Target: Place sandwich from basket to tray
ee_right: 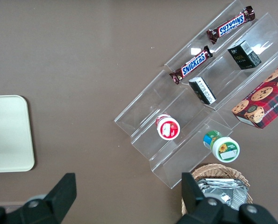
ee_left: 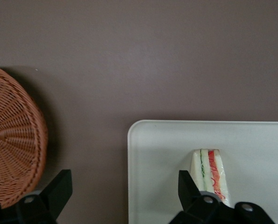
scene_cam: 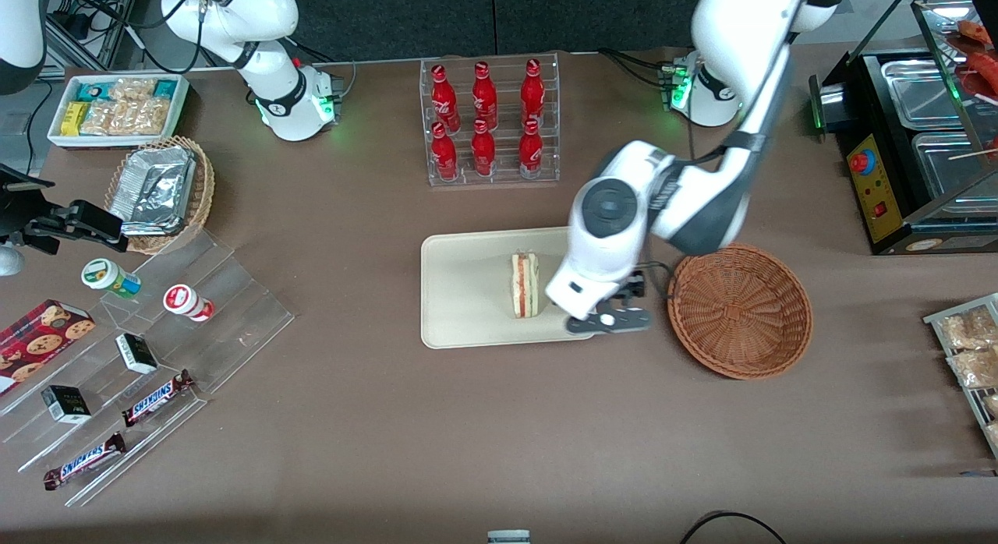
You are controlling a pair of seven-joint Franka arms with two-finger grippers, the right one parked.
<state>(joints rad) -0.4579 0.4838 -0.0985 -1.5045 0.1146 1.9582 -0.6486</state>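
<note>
Tool (ee_left: pixel 122 193) (spread) beside sandwich (ee_left: pixel 210 173)

sandwich (scene_cam: pixel 525 285) on tray (scene_cam: pixel 460 294), pincer (scene_cam: pixel 604 314) above

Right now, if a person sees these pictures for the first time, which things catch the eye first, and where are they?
The small triangular sandwich with red and green filling stands on the flat cream-coloured rectangular tray at the table's middle. The left arm's tool hangs open over the tray's edge, between the sandwich and the round reddish-brown woven wicker basket, which holds nothing. Six red bottles stand farther from the front camera.
</note>
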